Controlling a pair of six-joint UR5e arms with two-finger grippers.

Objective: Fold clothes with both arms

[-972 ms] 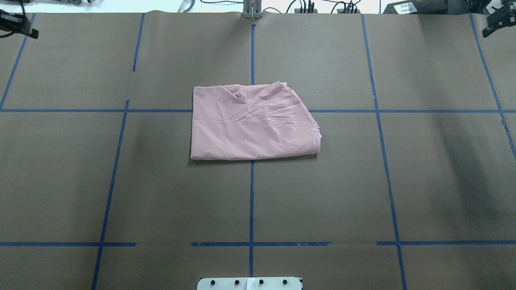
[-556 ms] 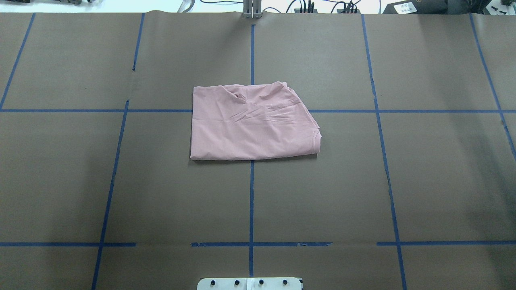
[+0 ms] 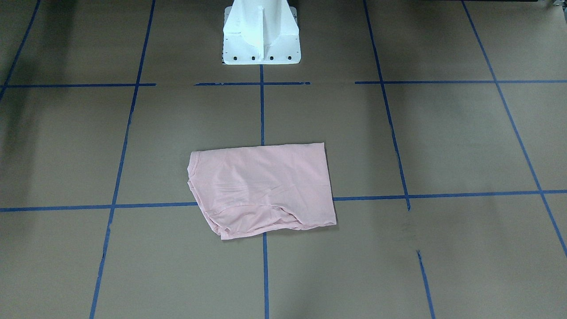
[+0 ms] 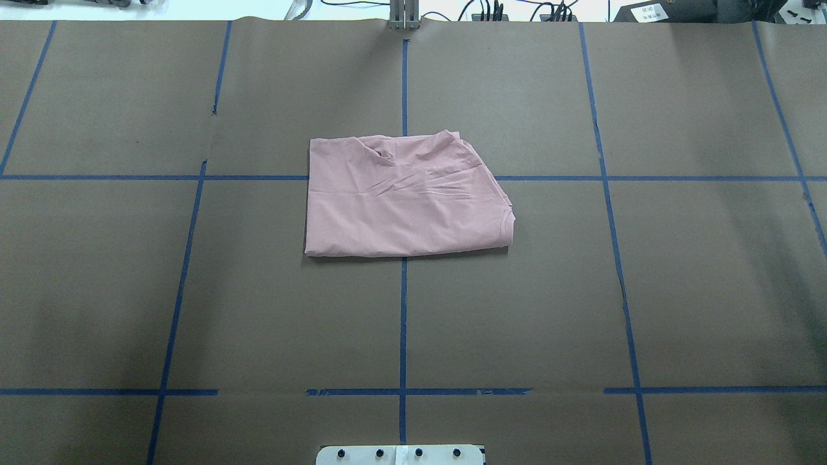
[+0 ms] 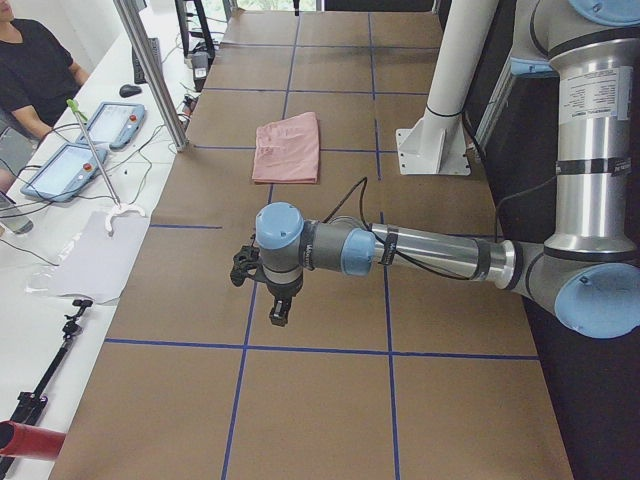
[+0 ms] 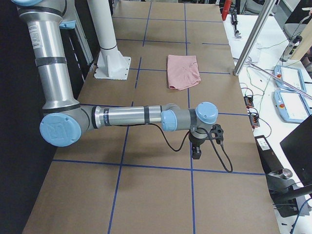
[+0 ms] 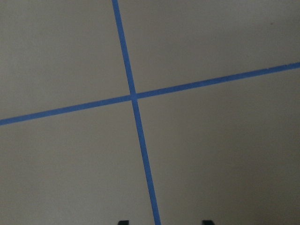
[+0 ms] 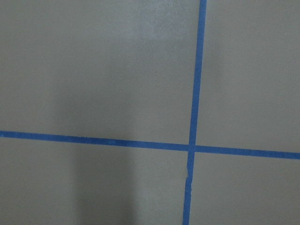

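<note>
T-shirt [image 4: 404, 197] folded flat on surface [image 4: 581, 290] | left tool [image 5: 281, 312] hangs well clear, tips apart | right tool [image 6: 197, 152] well clear, cannot tell its state

Legible text: none could be read.
1. Embossed logo mark on the blue joint cap [image 6: 59, 129] of the right arm [image 6: 126, 116]; its letters were not resolved.
2. White sticker [image 6: 36, 33] on that arm's upright segment; the print was too small.
3. Matching sticker [image 5: 597, 95] on the left arm [image 5: 430, 252]; it was unreadable.
4. White tag [image 4: 649, 11] on a black box [image 4: 685, 10]; its characters were illegible.
</note>
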